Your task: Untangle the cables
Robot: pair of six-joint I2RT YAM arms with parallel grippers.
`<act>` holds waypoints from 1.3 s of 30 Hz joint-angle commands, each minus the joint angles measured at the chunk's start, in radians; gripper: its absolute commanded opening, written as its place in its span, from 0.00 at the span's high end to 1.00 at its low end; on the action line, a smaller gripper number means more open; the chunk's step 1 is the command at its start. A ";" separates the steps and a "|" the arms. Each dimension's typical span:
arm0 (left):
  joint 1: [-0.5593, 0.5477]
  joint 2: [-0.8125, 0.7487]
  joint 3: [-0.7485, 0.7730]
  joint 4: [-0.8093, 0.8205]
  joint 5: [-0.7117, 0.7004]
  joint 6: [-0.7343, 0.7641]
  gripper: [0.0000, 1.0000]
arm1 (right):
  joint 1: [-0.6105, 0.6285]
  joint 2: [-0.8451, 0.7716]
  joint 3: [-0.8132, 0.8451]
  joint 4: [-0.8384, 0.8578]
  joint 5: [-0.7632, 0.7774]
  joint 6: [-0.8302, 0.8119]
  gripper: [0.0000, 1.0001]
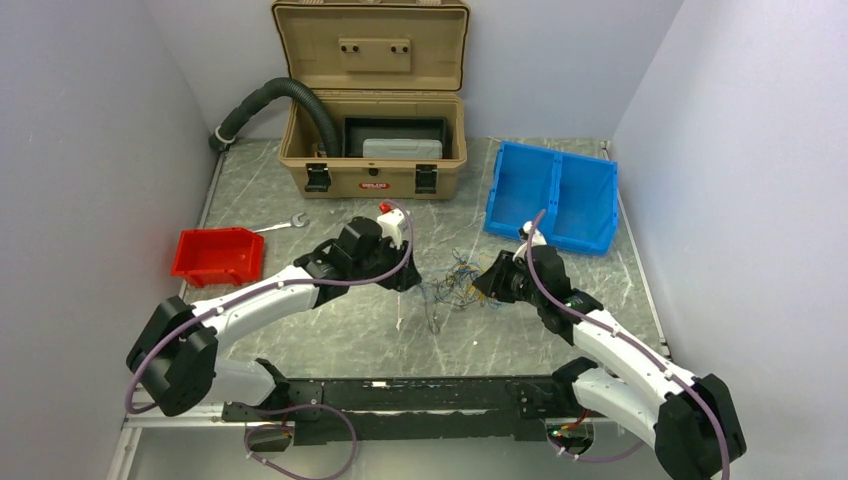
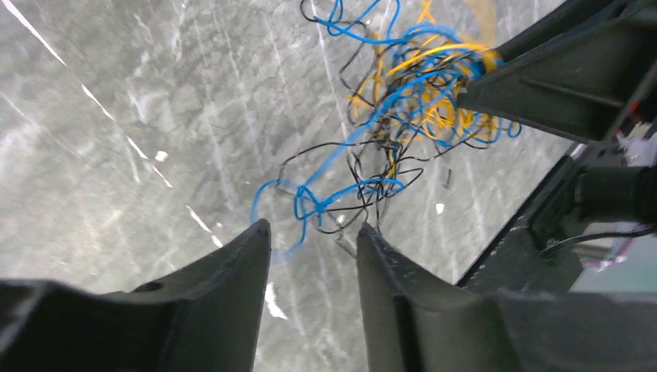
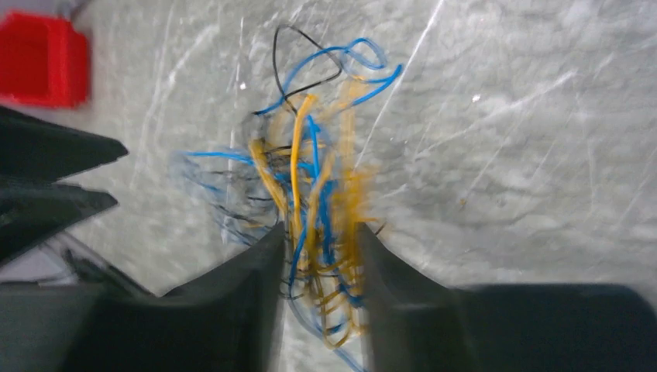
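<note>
Jaws apart and empty on your left gripper, tips near a blue loop. On the right gripper they flank the cables mid-table, grip unclear. You're at the pulling-apart step, I judge: pinch that loop, draw away gently.

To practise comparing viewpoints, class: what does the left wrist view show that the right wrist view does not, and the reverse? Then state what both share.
Only the left wrist view: the left jaws from behind, standing apart, and the right jaws from outside, tips in the cables. Only the right wrist view: the red bin at upper left, and strands running between the right jaws. Both: the cables and the grey marbled table.
</note>
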 commanded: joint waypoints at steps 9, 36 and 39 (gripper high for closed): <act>0.005 0.019 0.028 0.018 0.008 0.046 0.24 | -0.006 -0.007 0.003 -0.044 0.092 -0.012 0.26; -0.137 0.616 0.432 -0.012 0.101 -0.005 0.27 | -0.008 0.180 -0.066 0.064 0.166 0.076 0.90; -0.138 0.645 0.440 0.012 0.117 -0.032 0.32 | -0.009 0.184 -0.071 0.076 0.130 0.078 1.00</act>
